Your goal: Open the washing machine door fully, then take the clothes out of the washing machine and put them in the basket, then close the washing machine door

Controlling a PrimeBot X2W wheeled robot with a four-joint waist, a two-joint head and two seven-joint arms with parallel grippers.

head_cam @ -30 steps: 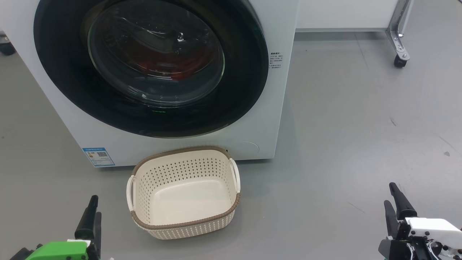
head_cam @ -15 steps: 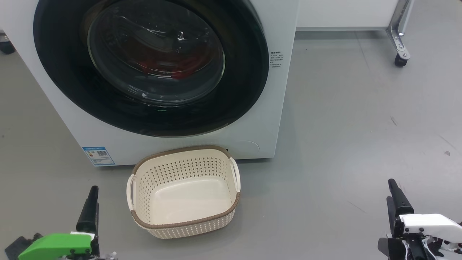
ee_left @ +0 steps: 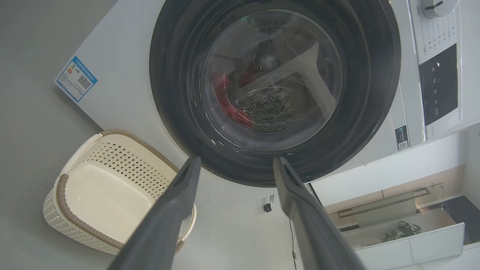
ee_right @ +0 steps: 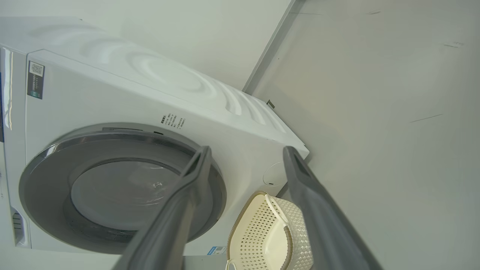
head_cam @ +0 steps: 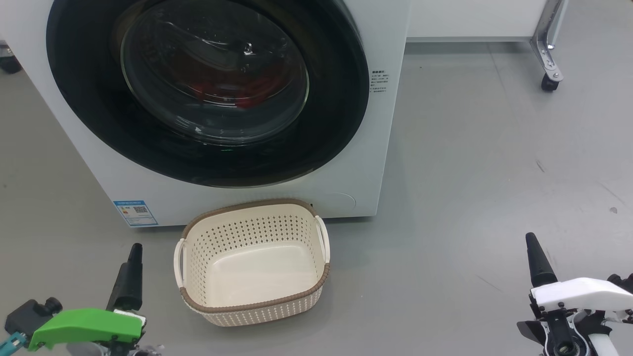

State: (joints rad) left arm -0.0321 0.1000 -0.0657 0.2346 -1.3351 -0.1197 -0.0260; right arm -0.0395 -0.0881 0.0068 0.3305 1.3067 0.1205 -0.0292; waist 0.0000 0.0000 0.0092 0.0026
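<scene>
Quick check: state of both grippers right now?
Left gripper: open, holding nothing.
Right gripper: open, holding nothing.

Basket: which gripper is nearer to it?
Left. The left gripper, jaws open, sits just left of the basket; the right gripper is far off to its right.

Green-cased left hand [head_cam: 134,257], white-cased right hand [head_cam: 534,253], 2 dark tapered fingers [ee_left: 168,210] each.
</scene>
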